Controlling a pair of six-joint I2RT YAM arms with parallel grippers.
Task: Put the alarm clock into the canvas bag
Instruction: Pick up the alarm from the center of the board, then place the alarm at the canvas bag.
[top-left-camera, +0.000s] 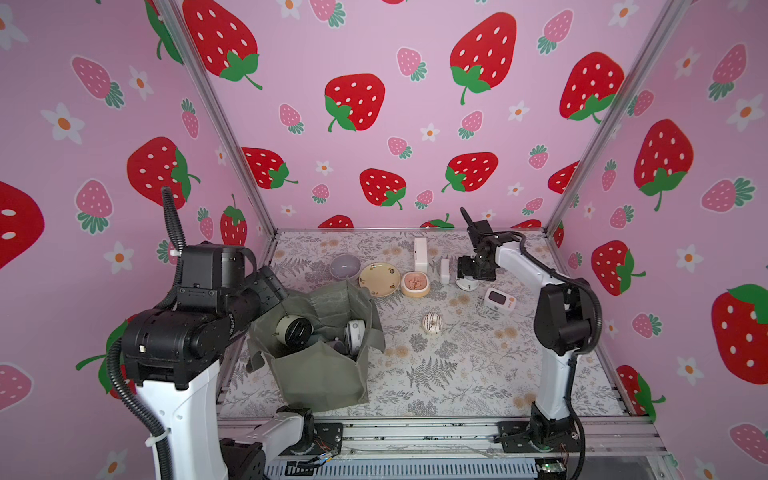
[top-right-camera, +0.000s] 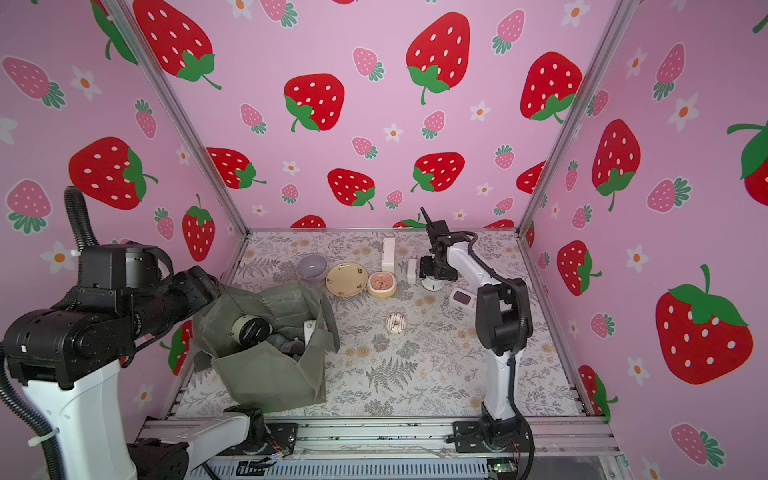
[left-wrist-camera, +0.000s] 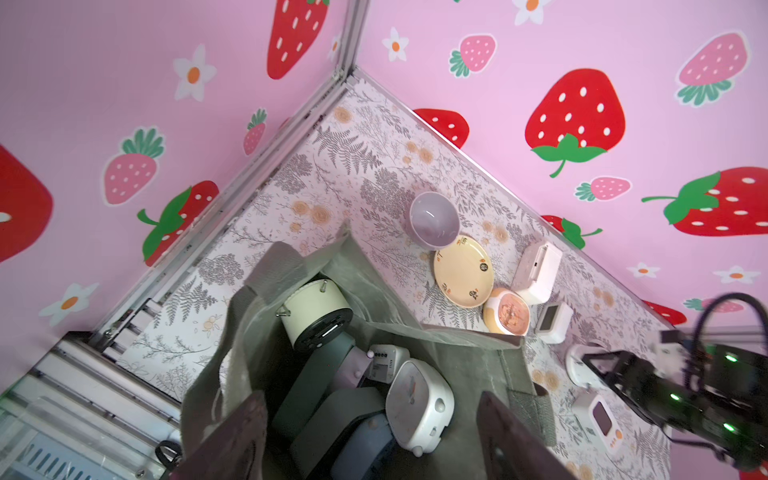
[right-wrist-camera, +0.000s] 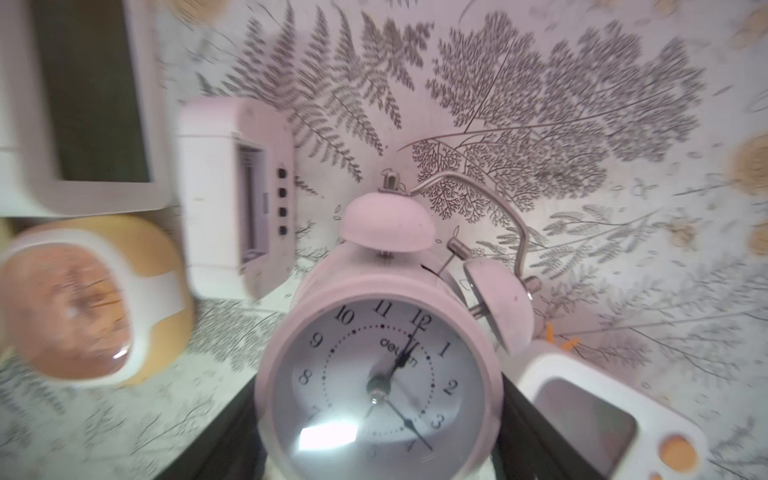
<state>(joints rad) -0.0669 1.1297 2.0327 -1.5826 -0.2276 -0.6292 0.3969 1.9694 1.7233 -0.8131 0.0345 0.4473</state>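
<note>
Our left claw hangs spread over the near-left canvas bag, while the right claw straddles the alarm clock far on the desk, and we cannot tell whether it pinches.

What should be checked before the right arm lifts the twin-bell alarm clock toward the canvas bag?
1. Twin-bell alarm clock between the fingers of the right gripper: ok.
2. Grip closed firmly on it: cannot tell.
3. Canvas bag mouth open: ok.
4. Left gripper clear of the mouth: not ok, it hangs open over the bag's edge.
5. Room inside the bag, which already holds several clocks: cannot tell.
6. Way to the bag: ok if lifted above the donut.
</note>
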